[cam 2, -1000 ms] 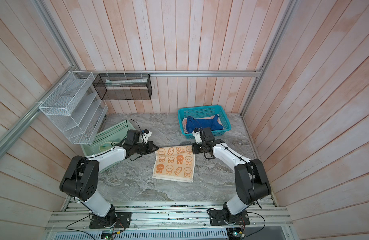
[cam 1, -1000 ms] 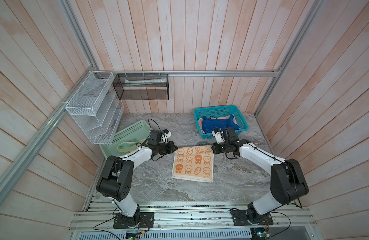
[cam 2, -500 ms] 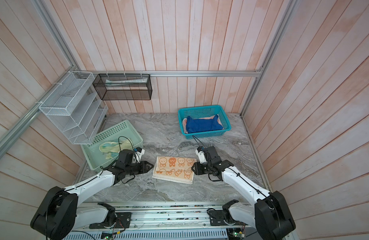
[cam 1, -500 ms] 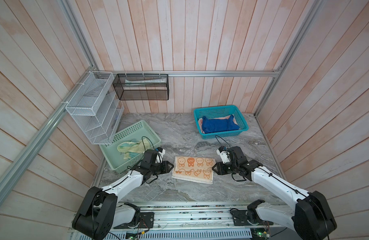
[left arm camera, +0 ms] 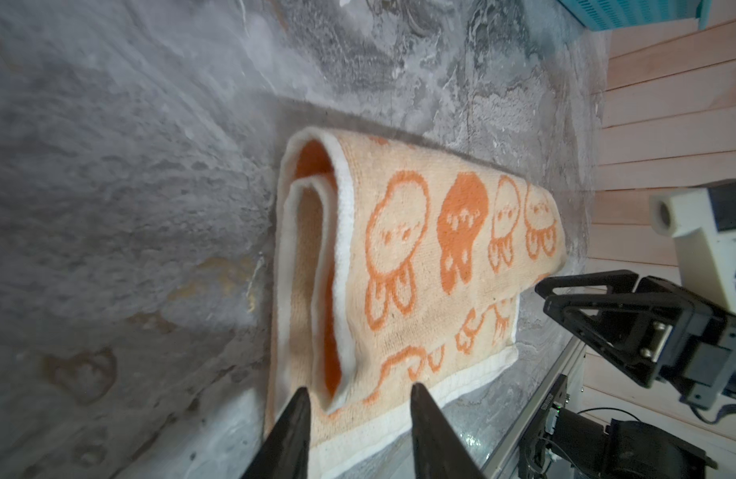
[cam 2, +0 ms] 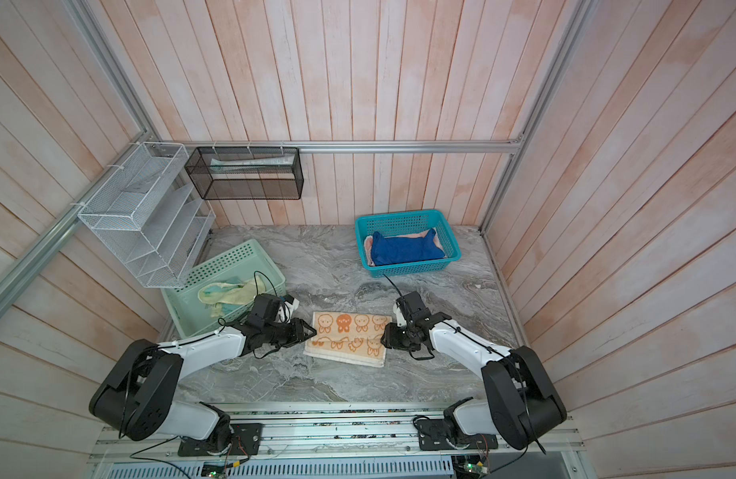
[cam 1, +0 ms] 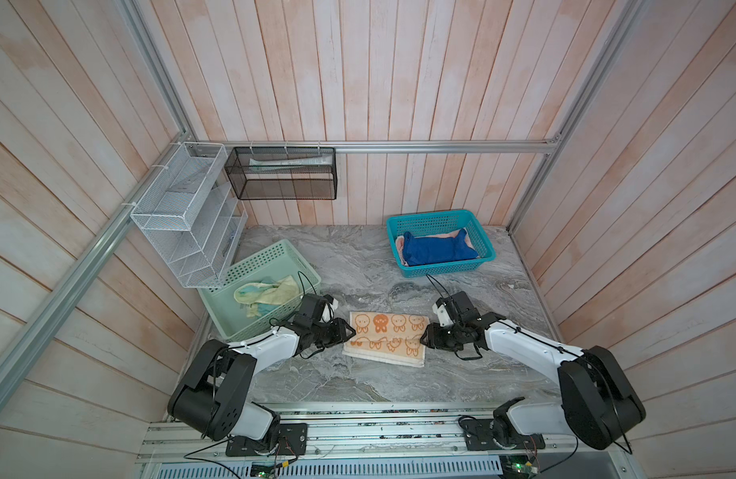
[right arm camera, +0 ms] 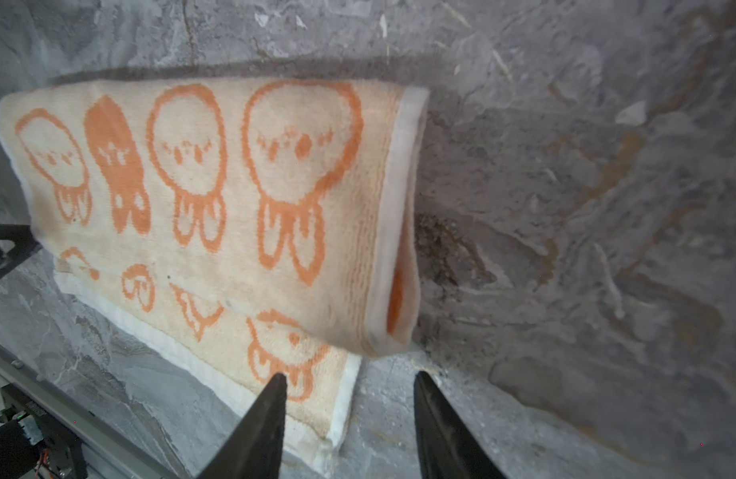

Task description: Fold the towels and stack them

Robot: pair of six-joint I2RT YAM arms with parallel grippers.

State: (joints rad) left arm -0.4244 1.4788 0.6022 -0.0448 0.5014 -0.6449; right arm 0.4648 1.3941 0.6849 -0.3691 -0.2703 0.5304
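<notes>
One orange-and-cream towel point(cam 1: 385, 338) folded over on grey marbled tabletop point(cam 1: 358, 265), lower middle of both top views, left gripper point(cam 1: 352, 331) and right gripper point(cam 1: 422, 338) at its short ends, fingers of each apart, clamped on nothing. Upper right, teal basket point(cam 1: 441, 216) with blue towel point(cam 1: 437, 249) over pink towel point(cam 1: 400, 248); left, mint-green basket point(cam 1: 271, 259) with pale yellow towel point(cam 1: 267, 292). All round, pale plank walls point(cam 1: 399, 83), aluminium rail point(cam 1: 441, 145), white wire rack point(cam 1: 179, 215), black mesh basket point(cam 1: 281, 174).

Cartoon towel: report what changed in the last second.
The left gripper and right gripper drew the far edge of the cartoon towel toward the near edge, folding it over, then let go; both stand open at its ends. The mint basket and teal basket stayed put.
</notes>
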